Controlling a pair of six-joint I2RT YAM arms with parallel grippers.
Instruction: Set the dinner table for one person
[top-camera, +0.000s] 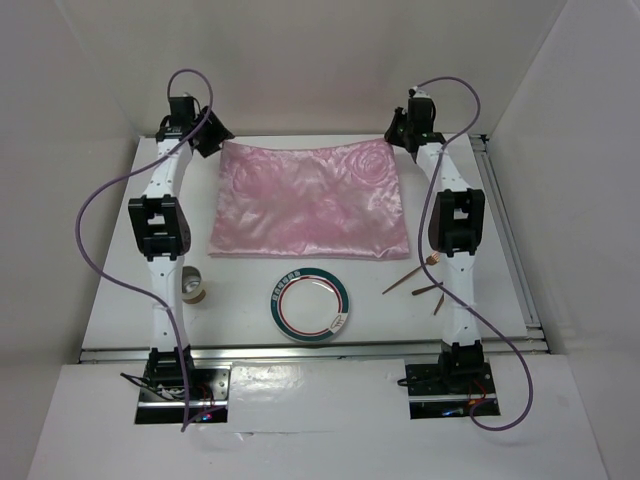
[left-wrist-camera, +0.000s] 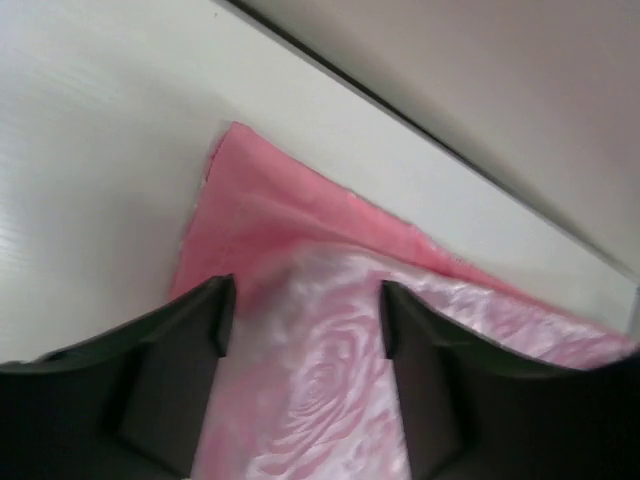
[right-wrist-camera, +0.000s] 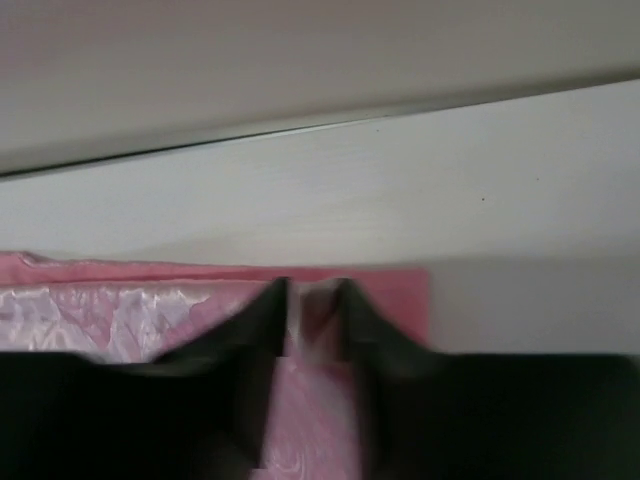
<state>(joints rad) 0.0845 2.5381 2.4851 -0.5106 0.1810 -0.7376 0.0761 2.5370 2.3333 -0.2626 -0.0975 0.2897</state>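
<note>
Near the dinner table (top-camera: 245, 325)'s far edge, the pink cloth (top-camera: 310, 205) is pinched by the right gripper (right-wrist-camera: 312, 295) — the left gripper (left-wrist-camera: 305, 300) is spread open over its corner.

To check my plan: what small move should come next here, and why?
Probably open the right jaws and let go of the cloth. It already lies flat on the table but for its raised far edge, the left jaws stand open above its far left corner, and only the right jaws seem to pinch its far edge. The plate, cup and cutlery wait off the cloth.
</note>
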